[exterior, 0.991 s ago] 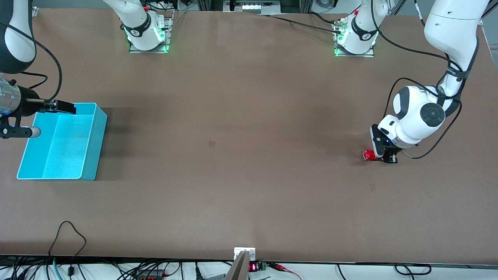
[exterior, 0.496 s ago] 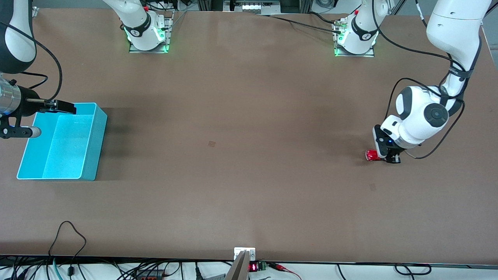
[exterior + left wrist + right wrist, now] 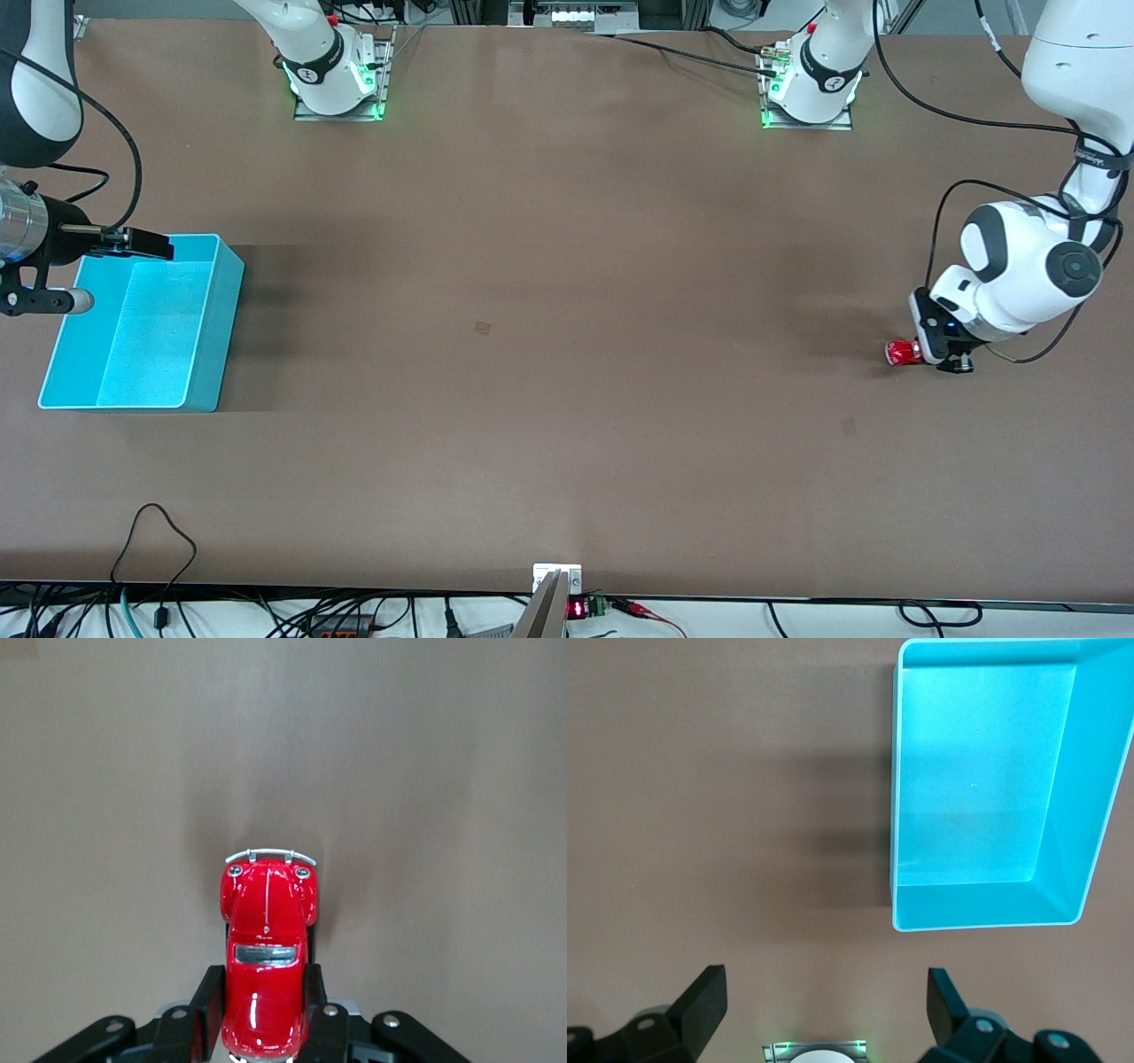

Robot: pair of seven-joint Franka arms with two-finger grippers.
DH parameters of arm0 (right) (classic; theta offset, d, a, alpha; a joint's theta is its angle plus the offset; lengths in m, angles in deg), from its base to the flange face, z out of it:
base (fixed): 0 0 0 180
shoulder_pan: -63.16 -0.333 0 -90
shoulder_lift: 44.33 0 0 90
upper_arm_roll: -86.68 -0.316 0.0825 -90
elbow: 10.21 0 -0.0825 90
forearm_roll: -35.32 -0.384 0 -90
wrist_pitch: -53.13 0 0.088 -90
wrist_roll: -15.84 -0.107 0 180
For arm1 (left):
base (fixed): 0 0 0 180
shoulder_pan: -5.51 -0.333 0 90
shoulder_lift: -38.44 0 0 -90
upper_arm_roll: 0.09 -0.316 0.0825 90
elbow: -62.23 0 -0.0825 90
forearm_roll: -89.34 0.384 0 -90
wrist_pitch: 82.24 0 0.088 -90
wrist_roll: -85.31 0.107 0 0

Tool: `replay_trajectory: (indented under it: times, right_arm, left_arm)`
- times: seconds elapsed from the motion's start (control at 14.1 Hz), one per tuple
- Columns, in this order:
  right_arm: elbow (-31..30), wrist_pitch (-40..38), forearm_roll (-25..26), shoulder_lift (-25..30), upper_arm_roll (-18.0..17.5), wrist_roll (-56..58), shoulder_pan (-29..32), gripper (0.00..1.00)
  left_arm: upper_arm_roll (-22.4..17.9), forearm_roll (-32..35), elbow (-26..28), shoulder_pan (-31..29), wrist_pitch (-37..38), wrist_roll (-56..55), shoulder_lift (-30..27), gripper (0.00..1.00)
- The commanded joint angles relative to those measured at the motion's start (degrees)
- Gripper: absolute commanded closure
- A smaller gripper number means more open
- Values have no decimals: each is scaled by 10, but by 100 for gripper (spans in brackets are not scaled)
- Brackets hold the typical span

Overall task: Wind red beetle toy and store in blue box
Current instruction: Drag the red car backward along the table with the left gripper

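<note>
Beetle: we have the red beetle toy [image 3: 904, 352] on the table at the left arm's end, wheels apparently down on the surface, its front bumper pointing away from the gripper that holds it [image 3: 266, 939].

Grip: our left gripper [image 3: 932, 354] is clenched on the car's rear half, a black finger [image 3: 209, 1010] pressed against each flank. We judge this low, side-on hold suits rolling the wheels against the table to wind the spring.

Left arm: it bends down steeply from its base, wrist close to the surface, which fits pressing the toy down rather than carrying it.

Box: the blue box [image 3: 226, 292] sits well apart from the car, at the right arm's end, open side up and empty as far as we can see [image 3: 983, 797].

Right gripper: our right gripper [image 3: 824, 1014] hangs just beside the box with its jaws released and wide, nothing between them. This arm waits, likely placed there to be ready near the box.

Progress: we judge winding is the step in hand; storing is not yet done.
</note>
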State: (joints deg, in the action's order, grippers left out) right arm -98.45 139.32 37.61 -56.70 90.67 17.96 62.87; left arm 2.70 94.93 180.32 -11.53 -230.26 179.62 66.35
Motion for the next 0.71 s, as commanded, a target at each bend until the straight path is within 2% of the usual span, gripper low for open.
replay_trajectory:
  times: [0.0,0.28,0.35,0.42,0.5,0.64]
  right_arm:
    - [8,-9,1,1,1,3,-2,0]
    - [8,-9,1,1,1,3,-2,0]
    - [8,-9,1,1,1,3,-2,0]
    - [8,-9,1,1,1,3,-2,0]
    - [8,-9,0,1,1,3,-2,0]
    - [8,-9,0,1,1,3,-2,0]
  left_arm:
    - [4,7,-16,-24,1,50,43,85]
    - [4,7,-16,-34,2,63,43,82]
    - [4,7,-16,-32,2,63,43,73]
    - [5,6,-17,-31,2,62,42,35]
    - [5,6,-17,-29,3,64,37,0]
    - [13,1,-26,-31,52,64,16,0]
